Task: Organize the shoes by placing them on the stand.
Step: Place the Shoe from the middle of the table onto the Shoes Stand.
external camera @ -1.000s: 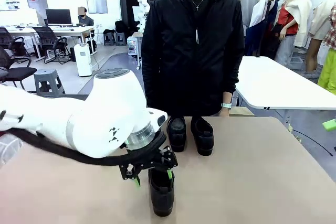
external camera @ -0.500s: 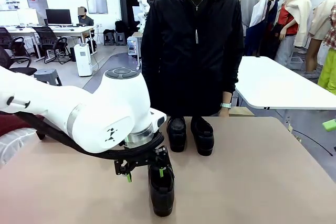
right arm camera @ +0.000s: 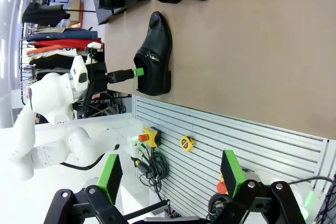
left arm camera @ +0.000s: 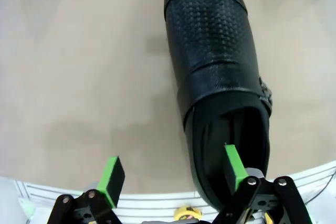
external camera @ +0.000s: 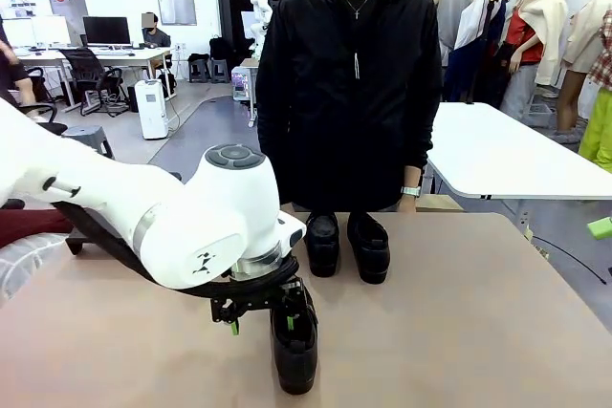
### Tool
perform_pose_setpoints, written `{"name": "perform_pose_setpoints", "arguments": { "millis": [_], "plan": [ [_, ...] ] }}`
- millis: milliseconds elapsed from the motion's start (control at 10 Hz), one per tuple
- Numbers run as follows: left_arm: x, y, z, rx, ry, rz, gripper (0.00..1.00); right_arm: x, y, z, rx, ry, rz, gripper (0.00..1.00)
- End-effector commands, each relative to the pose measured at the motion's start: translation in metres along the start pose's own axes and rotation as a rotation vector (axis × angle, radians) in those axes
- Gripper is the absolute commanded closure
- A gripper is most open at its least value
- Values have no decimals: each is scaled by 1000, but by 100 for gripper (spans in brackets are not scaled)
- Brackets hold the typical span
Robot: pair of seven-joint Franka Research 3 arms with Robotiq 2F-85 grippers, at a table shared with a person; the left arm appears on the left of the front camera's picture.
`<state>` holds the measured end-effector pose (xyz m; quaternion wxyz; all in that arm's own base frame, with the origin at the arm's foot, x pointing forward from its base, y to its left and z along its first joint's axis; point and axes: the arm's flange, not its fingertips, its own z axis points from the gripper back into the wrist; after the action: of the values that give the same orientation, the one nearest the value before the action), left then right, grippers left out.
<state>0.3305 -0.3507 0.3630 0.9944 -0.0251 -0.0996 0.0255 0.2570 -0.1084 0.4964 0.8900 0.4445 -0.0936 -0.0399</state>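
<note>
The left gripper (external camera: 263, 320) hangs low over a slim black dress shoe (external camera: 295, 355) that lies on the tan worktop (external camera: 459, 332) on the robot's side, its toe pointing toward the person. In the left wrist view the jaws stand wide apart and grip nothing. One green pad (left arm camera: 233, 166) sits inside the shoe's opening near the heel, and the other pad (left arm camera: 112, 176) hangs over bare worktop, well clear of the shoe's side.

The right gripper (right arm camera: 170, 176) is also spread, with nothing between its fingers, and is held back from the shoes.

Two chunky loafers (external camera: 344, 244) stand side by side at the far edge, just in front of the person. Whether they rest on the stand cannot be told. In the right wrist view a low black block (right arm camera: 115, 3) beside them looks like one of its platforms.

The main risk is probably the grip itself. The outer finger has a long way to travel, so closing could push the shoe sideways or twist it before the side wall is pinched. That wall is thin, soft and glossy, so it may fold or slide between the pads. Held by the heel end alone, the shoe would likely droop toe-down and could swing. On the way across, a hanging toe could clip the loafers.
</note>
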Motion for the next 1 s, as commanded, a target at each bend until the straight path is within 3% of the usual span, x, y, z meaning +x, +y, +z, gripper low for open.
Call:
{"name": "perform_pose_setpoints", "arguments": {
  "millis": [0, 100, 900],
  "plan": [
    [4, -10, -8, 16, -39, 17, 79, -2, -1, 3, -1, 5, 20, 0],
    [4, -11, -10, 22, -38, 20, 100, -2, -1, 3, -1, 5, 20, 0],
    [-3, -8, -6, 11, -63, -28, 100, -2, -1, 3, -1, 5, 20, 0]
  ]
}}
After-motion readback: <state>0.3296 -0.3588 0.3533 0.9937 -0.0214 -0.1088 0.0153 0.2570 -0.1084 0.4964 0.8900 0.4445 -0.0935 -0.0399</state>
